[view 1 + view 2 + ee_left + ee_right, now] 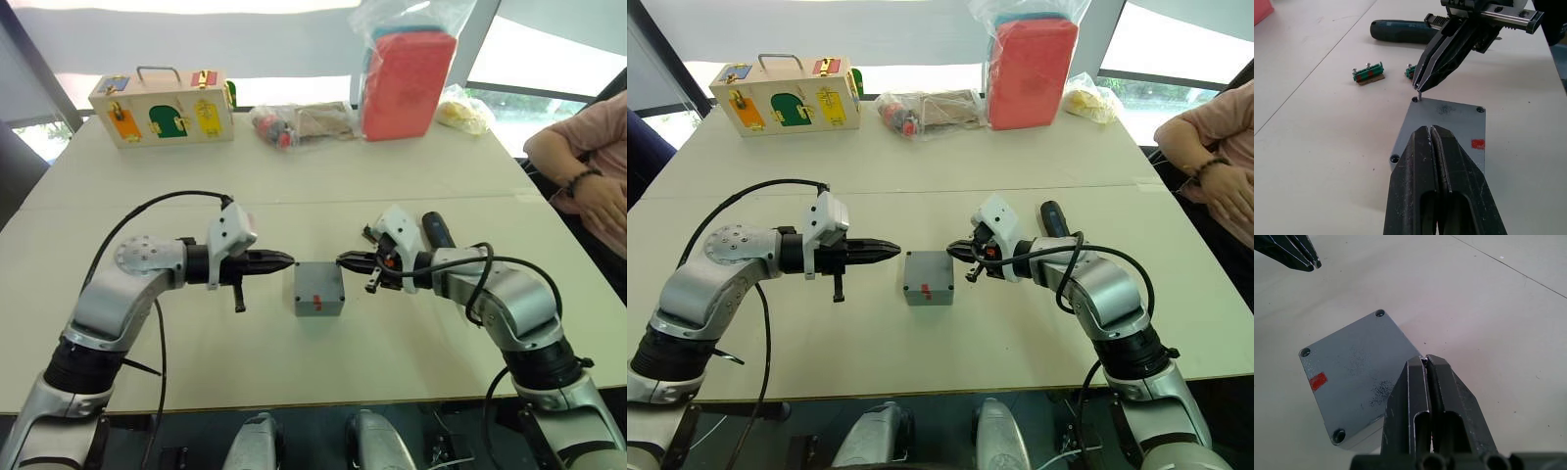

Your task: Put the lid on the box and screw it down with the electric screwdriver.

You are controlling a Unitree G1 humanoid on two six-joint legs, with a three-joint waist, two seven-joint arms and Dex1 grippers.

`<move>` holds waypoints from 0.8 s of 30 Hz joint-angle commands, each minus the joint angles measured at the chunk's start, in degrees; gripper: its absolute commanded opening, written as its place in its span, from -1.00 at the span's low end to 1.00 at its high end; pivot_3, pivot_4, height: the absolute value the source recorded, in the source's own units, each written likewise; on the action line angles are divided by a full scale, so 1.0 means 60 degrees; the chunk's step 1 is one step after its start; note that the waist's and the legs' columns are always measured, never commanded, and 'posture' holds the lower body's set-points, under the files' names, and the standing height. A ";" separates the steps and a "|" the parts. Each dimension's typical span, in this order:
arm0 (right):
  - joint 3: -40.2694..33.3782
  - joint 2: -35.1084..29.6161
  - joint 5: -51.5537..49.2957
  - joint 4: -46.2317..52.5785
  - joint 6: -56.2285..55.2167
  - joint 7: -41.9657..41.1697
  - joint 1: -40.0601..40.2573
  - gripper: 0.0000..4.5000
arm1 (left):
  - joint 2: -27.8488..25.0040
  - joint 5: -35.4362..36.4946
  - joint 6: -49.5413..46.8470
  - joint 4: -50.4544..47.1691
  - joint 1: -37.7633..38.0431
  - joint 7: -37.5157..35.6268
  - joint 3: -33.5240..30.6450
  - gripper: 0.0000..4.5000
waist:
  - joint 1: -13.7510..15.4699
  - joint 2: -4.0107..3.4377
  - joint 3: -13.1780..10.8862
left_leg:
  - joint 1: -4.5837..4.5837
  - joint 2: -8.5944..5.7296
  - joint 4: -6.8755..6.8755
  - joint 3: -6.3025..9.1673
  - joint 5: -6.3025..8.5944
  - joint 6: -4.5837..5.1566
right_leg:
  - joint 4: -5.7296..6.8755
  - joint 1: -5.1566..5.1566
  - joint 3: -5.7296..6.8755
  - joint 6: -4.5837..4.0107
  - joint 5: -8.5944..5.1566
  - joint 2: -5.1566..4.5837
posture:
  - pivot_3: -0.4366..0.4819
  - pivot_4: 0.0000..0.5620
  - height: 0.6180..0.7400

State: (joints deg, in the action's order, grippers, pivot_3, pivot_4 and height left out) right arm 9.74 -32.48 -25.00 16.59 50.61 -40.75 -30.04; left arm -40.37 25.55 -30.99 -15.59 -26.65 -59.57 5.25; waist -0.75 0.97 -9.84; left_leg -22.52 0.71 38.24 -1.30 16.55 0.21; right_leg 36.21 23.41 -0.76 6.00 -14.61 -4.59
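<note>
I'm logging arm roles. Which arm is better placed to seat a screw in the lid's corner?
Right. The right gripper pinches a screw at a corner hole of the lid; the left gripper is shut and empty, apart from the box.

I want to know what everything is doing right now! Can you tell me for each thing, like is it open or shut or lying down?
lid: sitting flat on the box, red mark up
box: covered, upright on the table
screw: pinched in the right gripper, tip at a corner hole
right gripper: shut on the screw
left gripper: shut, holding nothing, beside the box
electric screwdriver: lying on the table, untouched
wooden latch box: closed
</note>
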 commanded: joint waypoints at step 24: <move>0.0167 0.0139 0.0255 -0.0340 -0.0195 -0.0256 -0.0099 -0.99 | -0.0011 0.0112 0.0013 -0.0349 0.0003 0.0125 -0.0184 -1.00 | 0.0001 0.0000 0.0000 | 0.0000 0.0000 0.0000 0.0000 0.0000 0.0000 | 0.0000 0.0000 0.0000 0.0000 0.0000 0.0000 | -0.05 -0.47 0.83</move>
State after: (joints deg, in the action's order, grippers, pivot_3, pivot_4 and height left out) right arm 11.01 -31.99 -23.28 14.10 49.62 -41.95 -30.11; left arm -40.36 25.59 -31.07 -15.90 -26.56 -59.05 5.25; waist -0.74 0.97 -9.84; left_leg -22.52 0.71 38.24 -1.30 16.55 0.21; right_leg 36.21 23.42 -0.76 6.00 -14.62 -4.59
